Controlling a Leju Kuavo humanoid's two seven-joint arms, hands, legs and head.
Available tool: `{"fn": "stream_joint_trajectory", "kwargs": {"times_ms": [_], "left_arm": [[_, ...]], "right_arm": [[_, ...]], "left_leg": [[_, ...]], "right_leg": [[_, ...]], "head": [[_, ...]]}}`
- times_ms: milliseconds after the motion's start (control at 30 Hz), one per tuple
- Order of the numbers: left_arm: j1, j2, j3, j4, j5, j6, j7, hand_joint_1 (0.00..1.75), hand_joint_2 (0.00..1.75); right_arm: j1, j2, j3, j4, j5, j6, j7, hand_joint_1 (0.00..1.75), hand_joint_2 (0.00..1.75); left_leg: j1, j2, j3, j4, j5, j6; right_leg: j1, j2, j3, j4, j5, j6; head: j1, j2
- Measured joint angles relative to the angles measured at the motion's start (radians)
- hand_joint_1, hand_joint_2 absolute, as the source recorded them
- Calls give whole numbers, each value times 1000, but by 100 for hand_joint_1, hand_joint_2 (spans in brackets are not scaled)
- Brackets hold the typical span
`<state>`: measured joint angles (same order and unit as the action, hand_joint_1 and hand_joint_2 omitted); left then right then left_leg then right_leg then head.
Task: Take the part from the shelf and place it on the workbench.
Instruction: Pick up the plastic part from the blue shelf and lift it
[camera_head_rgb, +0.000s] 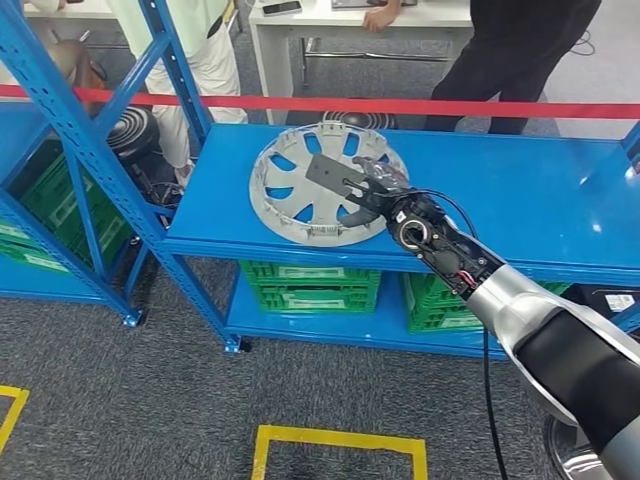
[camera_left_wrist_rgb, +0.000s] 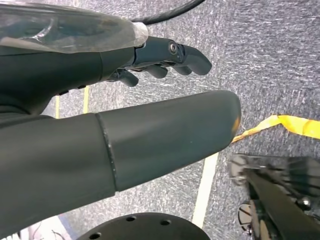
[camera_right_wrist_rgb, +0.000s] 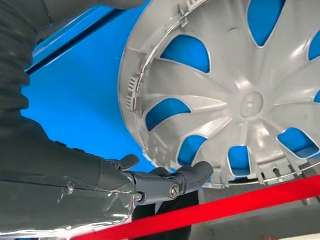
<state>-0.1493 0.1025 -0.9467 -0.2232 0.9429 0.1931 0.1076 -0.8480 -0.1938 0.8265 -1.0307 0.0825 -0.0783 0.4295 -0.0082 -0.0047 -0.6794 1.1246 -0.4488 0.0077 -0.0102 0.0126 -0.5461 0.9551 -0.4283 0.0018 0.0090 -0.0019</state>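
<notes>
A silver-grey wheel cover (camera_head_rgb: 317, 205) with spoke openings lies flat on the blue shelf (camera_head_rgb: 513, 190). My right hand (camera_head_rgb: 377, 190) reaches in from the right and hovers over the cover's right half, with a flat grey part of the hand stretching toward the hub. In the right wrist view the dark fingers (camera_right_wrist_rgb: 181, 181) lie straight at the edge of the wheel cover (camera_right_wrist_rgb: 234, 85), apart from the thumb, and grip nothing. My left hand (camera_left_wrist_rgb: 158, 57) hangs above the grey carpet, its fingers loosely extended and empty.
A red barrier tape (camera_head_rgb: 377, 105) runs across behind the shelf. Green crates (camera_head_rgb: 309, 285) sit on the lower level. A second blue rack (camera_head_rgb: 68, 170) stands to the left. People stand by a white table (camera_head_rgb: 355, 25) behind. Yellow floor lines (camera_head_rgb: 340, 440) mark the carpet.
</notes>
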Motion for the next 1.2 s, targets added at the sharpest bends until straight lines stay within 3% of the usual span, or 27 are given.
{"fn": "stream_joint_trajectory", "kwargs": {"times_ms": [67,100,167,233,300,367,400,433,467,533,600,700,1000,1200], "left_arm": [[-1,5,-2,0,0,0,0,0,0],[-3,7,-2,0,0,0,0,0,0],[-5,9,-2,0,0,0,0,0,0],[-4,9,-3,0,1,0,0,0,0],[-3,8,-3,0,1,0,0,0,0],[-4,7,-3,0,1,0,0,0,0],[-4,6,-3,0,1,0,0,0,0],[-3,6,-4,0,1,0,0,0,0],[-2,5,-4,0,1,0,0,0,0],[-1,4,-6,0,2,0,0,0,0],[-4,5,-8,0,2,3,0,0,0],[-6,6,-10,0,-1,19,-3,0,0],[-8,10,-19,0,0,26,-3,0,0],[-9,11,-29,0,0,18,-3,0,0]], "right_arm": [[-3,0,3,0,5,3,1,0,175],[-4,0,4,0,6,3,1,0,175],[-4,0,8,0,6,3,2,0,175],[-5,0,10,0,6,4,2,0,175],[-8,0,11,1,6,4,1,0,175],[-5,0,16,2,6,4,2,0,175],[-1,0,17,3,6,4,2,0,175],[2,0,19,5,6,4,3,0,175],[3,0,19,6,6,6,4,0,175],[2,0,19,8,8,14,5,0,175],[1,0,23,10,10,23,7,0,175],[4,1,27,15,19,33,8,0,175],[5,13,44,39,44,87,-8,0,175],[6,38,64,83,67,100,-46,0,175]], "left_leg": [[-12,1,61,-142,62,20],[-17,2,78,-181,73,27],[-22,5,87,-200,70,32],[-16,7,102,-216,74,35],[-9,10,119,-229,76,38],[-8,9,128,-229,69,40],[-7,8,132,-228,65,39],[-6,6,137,-226,59,38],[-5,5,142,-223,54,35],[-4,2,151,-213,39,26],[-7,0,151,-201,28,17],[-7,-1,145,-196,27,9],[-4,0,149,-207,29,17],[0,0,149,-209,32,0]], "right_leg": [[1,1,8,-2,-7,3],[0,1,10,-3,-11,7],[-2,2,13,-9,-15,16],[-1,-1,10,4,-26,24],[0,-3,-32,96,-71,31],[-1,-4,-107,243,-127,37],[-2,-5,-135,289,-136,40],[-3,-5,-148,300,-125,42],[-5,-6,-138,264,-93,44],[-8,-9,-76,116,-13,48],[-10,-10,-27,14,23,43],[-5,-6,-23,2,23,27],[1,-1,-24,0,22,15],[4,-2,-25,0,23,10]], "head": [[0,0],[-1,0],[-2,0],[-1,0],[4,0],[10,0],[12,0],[16,0],[20,0],[28,0],[29,0],[18,0],[5,0],[4,0]]}}
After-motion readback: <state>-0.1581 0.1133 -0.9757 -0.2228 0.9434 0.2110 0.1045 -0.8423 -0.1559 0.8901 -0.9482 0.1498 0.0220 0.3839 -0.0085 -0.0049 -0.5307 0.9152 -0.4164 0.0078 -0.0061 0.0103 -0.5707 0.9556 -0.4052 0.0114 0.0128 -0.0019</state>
